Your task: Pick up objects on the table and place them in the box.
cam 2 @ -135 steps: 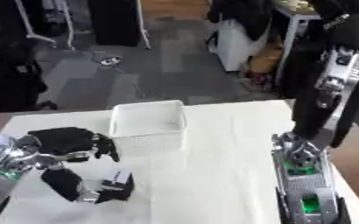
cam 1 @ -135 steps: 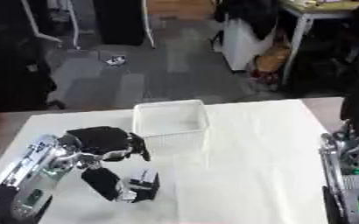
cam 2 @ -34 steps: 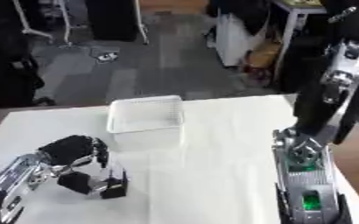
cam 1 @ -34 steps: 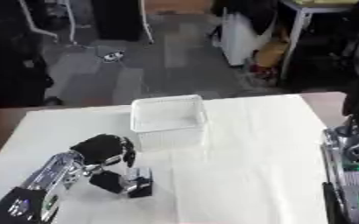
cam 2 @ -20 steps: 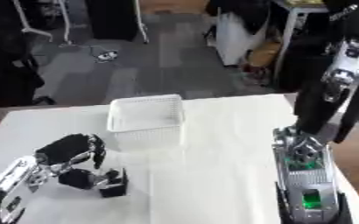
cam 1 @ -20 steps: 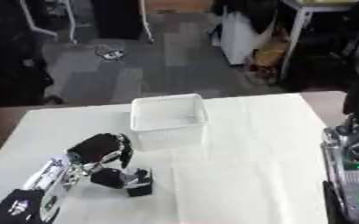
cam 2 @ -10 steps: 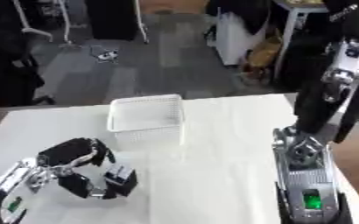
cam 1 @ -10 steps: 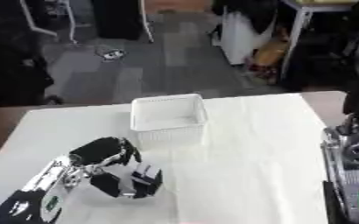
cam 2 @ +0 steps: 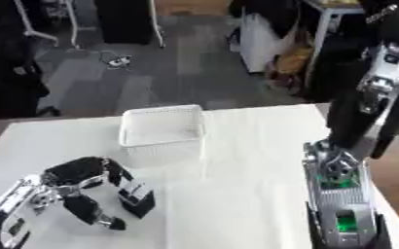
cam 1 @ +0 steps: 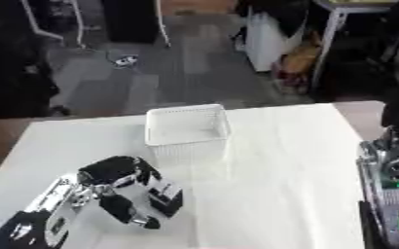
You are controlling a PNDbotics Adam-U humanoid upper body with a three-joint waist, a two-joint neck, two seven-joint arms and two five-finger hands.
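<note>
A white mesh box [cam 1: 187, 127] stands on the white table [cam 1: 288, 160], at the middle of its far half. In front of it and to the left, my left hand [cam 1: 114, 187] comes in from the lower left corner. Its fingers and thumb are open by a small black and white object [cam 1: 165, 197], low over the table. My right arm [cam 2: 337, 199], silver with green lights, lies along the right edge. The hand at its end is held high, pointing up.
Beyond the table's far edge lies grey floor with dark furniture, a white desk leg [cam 1: 329, 39] and a cable [cam 1: 122, 61]. The black part of my right arm rises at the far right corner of the table.
My left hand has lowered its open fingers and thumb to the black and white object, which earlier lay beside it. The right arm has not moved.
</note>
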